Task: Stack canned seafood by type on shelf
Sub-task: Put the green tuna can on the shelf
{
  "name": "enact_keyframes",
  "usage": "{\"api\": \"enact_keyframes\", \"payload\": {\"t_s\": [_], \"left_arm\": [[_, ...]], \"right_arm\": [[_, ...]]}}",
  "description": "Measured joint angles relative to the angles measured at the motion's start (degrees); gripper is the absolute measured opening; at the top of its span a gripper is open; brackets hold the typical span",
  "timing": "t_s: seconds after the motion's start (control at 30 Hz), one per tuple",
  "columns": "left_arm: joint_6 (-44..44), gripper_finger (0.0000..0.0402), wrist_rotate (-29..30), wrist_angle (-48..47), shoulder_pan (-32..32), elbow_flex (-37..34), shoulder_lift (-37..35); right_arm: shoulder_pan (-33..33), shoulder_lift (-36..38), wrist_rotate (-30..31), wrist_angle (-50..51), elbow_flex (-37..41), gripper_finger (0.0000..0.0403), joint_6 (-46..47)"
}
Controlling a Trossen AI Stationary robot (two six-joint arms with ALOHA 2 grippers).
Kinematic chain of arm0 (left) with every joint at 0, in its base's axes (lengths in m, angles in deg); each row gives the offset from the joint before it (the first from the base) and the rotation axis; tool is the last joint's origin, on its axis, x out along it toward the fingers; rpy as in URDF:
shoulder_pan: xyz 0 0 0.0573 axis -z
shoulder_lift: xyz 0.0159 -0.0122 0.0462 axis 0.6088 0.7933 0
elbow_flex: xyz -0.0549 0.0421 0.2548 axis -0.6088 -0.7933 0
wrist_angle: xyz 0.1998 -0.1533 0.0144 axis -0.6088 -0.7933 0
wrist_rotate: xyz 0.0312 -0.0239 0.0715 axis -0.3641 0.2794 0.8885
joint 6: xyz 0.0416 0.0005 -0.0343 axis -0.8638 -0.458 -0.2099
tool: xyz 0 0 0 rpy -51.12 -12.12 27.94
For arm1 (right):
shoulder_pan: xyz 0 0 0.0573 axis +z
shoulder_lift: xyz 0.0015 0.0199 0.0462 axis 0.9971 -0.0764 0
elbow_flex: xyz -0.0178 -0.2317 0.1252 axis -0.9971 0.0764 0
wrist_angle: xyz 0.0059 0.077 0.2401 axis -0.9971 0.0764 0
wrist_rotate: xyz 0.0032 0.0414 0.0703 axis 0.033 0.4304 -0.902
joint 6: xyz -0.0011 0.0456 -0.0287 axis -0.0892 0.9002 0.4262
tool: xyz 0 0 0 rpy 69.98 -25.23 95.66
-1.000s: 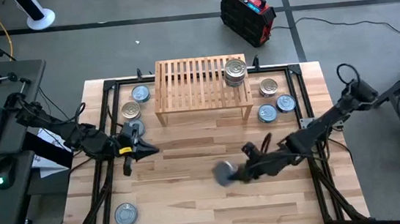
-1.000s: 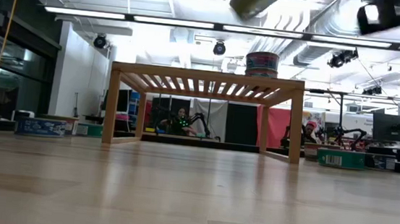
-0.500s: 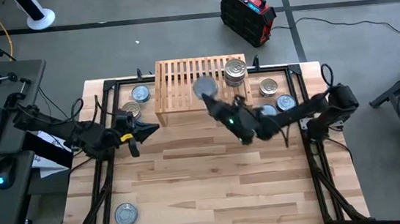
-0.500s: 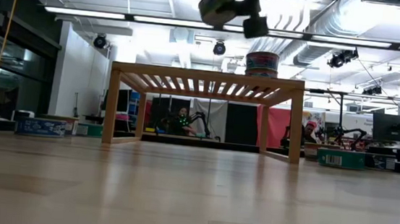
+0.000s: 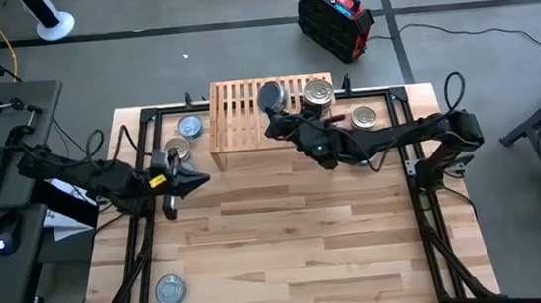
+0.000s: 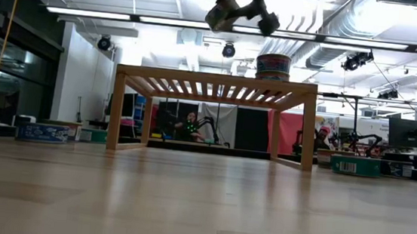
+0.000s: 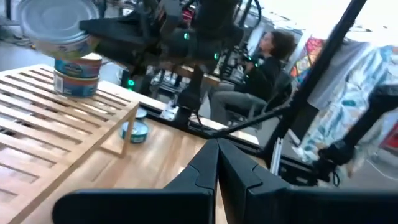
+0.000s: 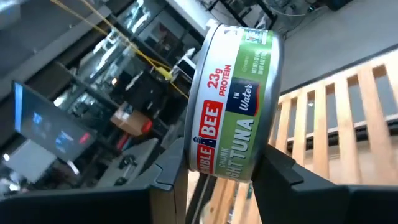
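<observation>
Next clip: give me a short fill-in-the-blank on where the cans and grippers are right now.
1. The right gripper holds a can in the air above the ____.
2. A stack of ____ cans already stands on the shelf.
3. The held can's label reads chunk light ____.
4. The left gripper is ____ and holds nothing.

Missing words: shelf; two; tuna; shut

We note the right end effector (image 5: 276,106) carried its tin (image 5: 271,97) from mid-tabletop to above the shelf (image 5: 237,115).
</observation>
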Motion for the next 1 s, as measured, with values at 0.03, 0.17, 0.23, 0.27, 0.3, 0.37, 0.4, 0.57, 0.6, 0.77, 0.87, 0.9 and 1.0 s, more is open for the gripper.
{"api": "enact_keyframes", "payload": {"t_s": [0.03, 0.17, 0.23, 0.27, 0.3, 0.37, 0.4, 0.57, 0.6, 0.77, 0.87, 0.9, 1.0], "left_arm": [[-0.4, 0.0001, -0.2, -1.4, -0.3, 0.0, -1.2], [-2.5, 0.0001, -0.3, -4.4, -1.6, 0.0, -4.8], [-2.6, 0.0001, -0.4, -4.7, -2.4, 0.0, -6.1], [-2.6, 0.0001, -0.5, -4.8, -2.7, 0.0, -6.6], [-2.8, 0.0001, -0.9, -4.9, -3.0, 0.0, -7.0], [-2.9, 0.0001, -1.5, -5.0, -3.6, 0.0, -7.4], [-2.8, 0.0001, -1.6, -5.0, -3.8, 0.0, -7.4], [-1.3, 0.0001, -1.7, -4.7, -4.6, 0.0, -7.3], [-1.2, 0.0001, -1.7, -4.7, -4.7, 0.0, -7.3], [-1.2, 0.0001, -1.5, -4.7, -6.0, 0.0, -7.3], [-1.2, 0.0001, -1.5, -4.7, -6.8, 0.0, -7.3], [-1.2, 0.0001, -1.5, -4.7, -7.1, 0.0, -7.3], [-1.0, 0.0001, -1.4, -4.6, -8.0, 0.0, -6.8]], "right_arm": [[-0.3, 1.0, 0.3, 2.5, -0.2, 0.0107, 0.1], [-1.6, 4.5, 2.4, 9.5, -1.0, 0.0107, 0.0], [-2.3, 5.4, 2.5, 10.7, -1.0, 0.0107, 0.0], [-2.5, 5.8, 2.3, 11.2, -1.0, 0.0107, 0.0], [-2.8, 5.9, 2.2, 11.2, -1.0, 0.0107, 0.0], [-3.2, 5.9, 1.0, 11.1, -1.0, 0.0107, 0.0], [-3.4, 5.9, 0.5, 11.1, -1.0, 0.0107, 0.0], [-4.8, 5.6, -2.3, 11.3, -1.0, 0.0107, 0.0], [-5.1, 5.6, -3.1, 11.3, -1.0, 0.0107, 0.0], [-7.3, 5.6, -8.5, 11.4, -1.0, 0.0107, -0.5], [-8.5, 5.0, -12.1, 12.1, -1.0, 0.0107, 0.6], [-8.7, 4.6, -12.9, 12.6, -1.0, 0.0107, 1.8], [-9.1, 2.5, -13.7, 13.1, -0.7, 0.0107, 7.3]]}}
